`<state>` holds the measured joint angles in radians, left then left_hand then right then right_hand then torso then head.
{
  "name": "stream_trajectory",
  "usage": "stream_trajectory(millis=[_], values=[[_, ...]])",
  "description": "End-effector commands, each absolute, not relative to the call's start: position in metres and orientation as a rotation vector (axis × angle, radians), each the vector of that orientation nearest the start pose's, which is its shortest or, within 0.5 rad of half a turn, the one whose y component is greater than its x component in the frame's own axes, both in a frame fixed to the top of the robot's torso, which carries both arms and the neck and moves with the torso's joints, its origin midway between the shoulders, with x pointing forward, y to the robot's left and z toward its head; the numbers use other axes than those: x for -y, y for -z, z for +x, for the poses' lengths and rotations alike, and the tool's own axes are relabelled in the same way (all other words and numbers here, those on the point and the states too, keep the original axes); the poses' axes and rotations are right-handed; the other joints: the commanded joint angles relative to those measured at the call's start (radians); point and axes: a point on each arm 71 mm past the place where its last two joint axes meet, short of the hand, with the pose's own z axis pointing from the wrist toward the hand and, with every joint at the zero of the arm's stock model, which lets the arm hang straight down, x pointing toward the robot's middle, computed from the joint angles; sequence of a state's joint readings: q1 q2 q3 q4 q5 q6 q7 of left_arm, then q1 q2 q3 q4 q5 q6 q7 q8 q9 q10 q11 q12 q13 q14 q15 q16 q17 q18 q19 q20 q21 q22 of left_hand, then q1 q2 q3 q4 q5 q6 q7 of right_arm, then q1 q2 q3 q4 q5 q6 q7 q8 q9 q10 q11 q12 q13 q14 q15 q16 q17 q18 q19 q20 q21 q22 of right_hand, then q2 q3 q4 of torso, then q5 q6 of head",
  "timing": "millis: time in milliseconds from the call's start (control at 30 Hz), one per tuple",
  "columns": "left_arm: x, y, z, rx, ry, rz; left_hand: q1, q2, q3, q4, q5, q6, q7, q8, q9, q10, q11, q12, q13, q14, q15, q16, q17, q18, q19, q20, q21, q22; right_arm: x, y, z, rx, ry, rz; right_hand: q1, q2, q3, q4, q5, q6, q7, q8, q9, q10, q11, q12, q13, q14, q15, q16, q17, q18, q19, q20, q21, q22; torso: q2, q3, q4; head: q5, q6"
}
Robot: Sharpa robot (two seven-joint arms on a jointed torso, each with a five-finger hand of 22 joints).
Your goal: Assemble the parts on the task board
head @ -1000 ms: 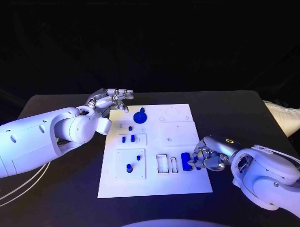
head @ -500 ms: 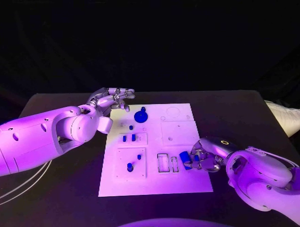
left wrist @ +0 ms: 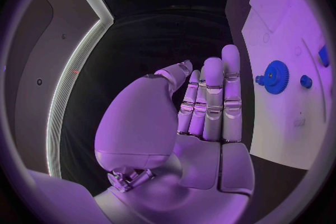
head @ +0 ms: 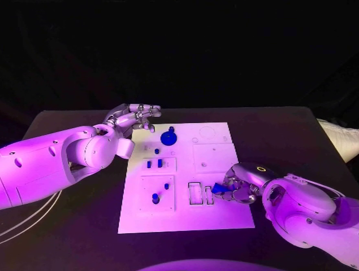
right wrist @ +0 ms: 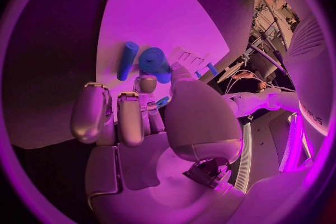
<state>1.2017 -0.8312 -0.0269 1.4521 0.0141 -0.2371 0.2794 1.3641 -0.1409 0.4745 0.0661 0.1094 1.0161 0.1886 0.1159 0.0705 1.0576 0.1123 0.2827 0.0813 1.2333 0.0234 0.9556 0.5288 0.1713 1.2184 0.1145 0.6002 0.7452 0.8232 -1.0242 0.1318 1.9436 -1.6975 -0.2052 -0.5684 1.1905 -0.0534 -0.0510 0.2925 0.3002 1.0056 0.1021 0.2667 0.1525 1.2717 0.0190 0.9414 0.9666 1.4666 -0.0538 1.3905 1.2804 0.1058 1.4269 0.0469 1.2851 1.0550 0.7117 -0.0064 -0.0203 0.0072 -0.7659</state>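
**Right hand pinches a blue part at the board's near edge**

A black bench [head: 81,226] under a dark backdrop carries the white task board [head: 185,186] at its middle. The right hand [head: 241,186] sits at the board's near right side, thumb and a finger closed on a short blue cylinder [right wrist: 153,60], held just above the board; a slimmer blue peg [right wrist: 127,60] lies on the board just beside it. The left hand [head: 134,118] hovers at the board's far left corner, fingers straight and close together, holding nothing. A blue gear [head: 168,137] stands in the board's far section near that hand, and smaller blue parts [head: 153,165] rest in the recesses down the left column.
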Motion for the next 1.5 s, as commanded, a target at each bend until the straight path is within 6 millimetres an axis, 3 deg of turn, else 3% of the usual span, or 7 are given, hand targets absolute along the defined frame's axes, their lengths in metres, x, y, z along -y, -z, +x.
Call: stream_trajectory(millis=[33, 267, 500, 1033, 1267, 1500], values=[[-0.219, 0.185, 0.503, -1.516, 1.534, -1.184, -0.004, 0.006, -0.007, 0.001, -0.001, -0.006, -0.002, 0.004, -0.001, -0.009, 0.000, 0.006, -0.001, -0.009, -0.001, 0.002, -0.001, 0.011, 0.004, 0.006, -0.005, -0.001, 0.190, 0.251, 0.359, -1.962, -0.399, -0.082, 0.004, 0.018, -0.007, -0.001, 0.010, -0.006, -0.002, -0.001, 0.000, 0.004, -0.001, 0.008, 0.008, 0.058, -0.004, 0.007, 0.001, -0.012, 0.003, -0.005, 0.005, 0.003, 0.000, -0.0005, 0.0002, 0.007, -0.003], [-0.219, 0.185, 0.503, -1.517, 1.534, -1.184, -0.004, 0.006, -0.007, 0.001, -0.001, -0.006, -0.002, 0.004, -0.001, -0.009, 0.000, 0.006, -0.001, -0.009, -0.001, 0.002, -0.001, 0.011, 0.004, 0.006, -0.005, -0.001, 0.190, 0.249, 0.359, -1.933, -0.418, -0.042, 0.064, 0.059, 0.004, -0.012, 0.051, 0.012, -0.011, 0.024, 0.019, 0.023, -0.009, 0.044, 0.056, 0.058, -0.011, 0.011, 0.005, -0.014, 0.006, -0.009, 0.013, 0.016, -0.002, -0.0008, -0.0005, 0.009, -0.004], [-0.220, 0.185, 0.502, -1.517, 1.533, -1.185, -0.004, 0.006, -0.007, 0.001, -0.001, -0.006, -0.002, 0.004, -0.001, -0.009, 0.000, 0.006, -0.001, -0.009, -0.001, 0.002, -0.001, 0.011, 0.004, 0.006, -0.005, -0.001, 0.190, 0.242, 0.355, -1.898, -0.475, 0.046, 0.113, 0.084, 0.023, -0.018, 0.055, 0.030, -0.022, 0.040, 0.037, 0.057, -0.019, 0.091, 0.106, 0.061, -0.019, 0.021, 0.019, -0.017, 0.011, -0.016, 0.024, 0.034, -0.002, -0.0012, -0.0002, 0.008, -0.004], [-0.220, 0.185, 0.502, -1.518, 1.533, -1.184, -0.001, 0.006, -0.008, -0.001, -0.001, -0.007, -0.003, 0.004, -0.001, -0.010, -0.001, 0.008, -0.001, -0.009, -0.001, 0.003, -0.002, 0.011, 0.004, 0.006, -0.007, -0.002, 0.185, 0.230, 0.350, -1.870, -0.571, 0.158, 0.141, 0.096, 0.039, -0.015, 0.058, 0.062, -0.038, 0.055, 0.064, 0.088, -0.033, 0.124, 0.144, 0.064, -0.029, 0.033, 0.038, -0.020, 0.017, -0.025, 0.038, 0.057, -0.001, -0.0016, 0.0004, 0.011, -0.007], [-0.219, 0.185, 0.502, -1.520, 1.533, -1.181, 0.001, 0.006, -0.009, -0.002, -0.001, -0.007, -0.003, 0.005, -0.001, -0.011, -0.001, 0.008, -0.001, -0.009, -0.001, 0.003, -0.002, 0.011, 0.005, 0.006, -0.007, -0.002, 0.174, 0.231, 0.350, -1.883, -0.608, 0.180, 0.137, 0.097, 0.039, -0.010, 0.058, 0.065, -0.038, 0.055, 0.068, 0.090, -0.034, 0.123, 0.145, 0.064, -0.030, 0.035, 0.041, -0.021, 0.018, -0.027, 0.040, 0.061, -0.001, -0.0023, -0.0004, 0.013, -0.008], [-0.217, 0.185, 0.502, -1.523, 1.537, -1.179, 0.002, 0.006, -0.009, -0.003, -0.001, -0.007, -0.003, 0.005, -0.001, -0.011, -0.001, 0.009, -0.001, -0.009, -0.001, 0.003, -0.003, 0.012, 0.005, 0.006, -0.007, -0.003, 0.158, 0.235, 0.352, -1.904, -0.638, 0.177, 0.137, 0.097, 0.039, -0.009, 0.057, 0.065, -0.038, 0.055, 0.068, 0.090, -0.034, 0.123, 0.145, 0.064, -0.031, 0.035, 0.042, -0.021, 0.018, -0.027, 0.040, 0.061, -0.002, -0.0026, 0.0027, 0.009, -0.009]])
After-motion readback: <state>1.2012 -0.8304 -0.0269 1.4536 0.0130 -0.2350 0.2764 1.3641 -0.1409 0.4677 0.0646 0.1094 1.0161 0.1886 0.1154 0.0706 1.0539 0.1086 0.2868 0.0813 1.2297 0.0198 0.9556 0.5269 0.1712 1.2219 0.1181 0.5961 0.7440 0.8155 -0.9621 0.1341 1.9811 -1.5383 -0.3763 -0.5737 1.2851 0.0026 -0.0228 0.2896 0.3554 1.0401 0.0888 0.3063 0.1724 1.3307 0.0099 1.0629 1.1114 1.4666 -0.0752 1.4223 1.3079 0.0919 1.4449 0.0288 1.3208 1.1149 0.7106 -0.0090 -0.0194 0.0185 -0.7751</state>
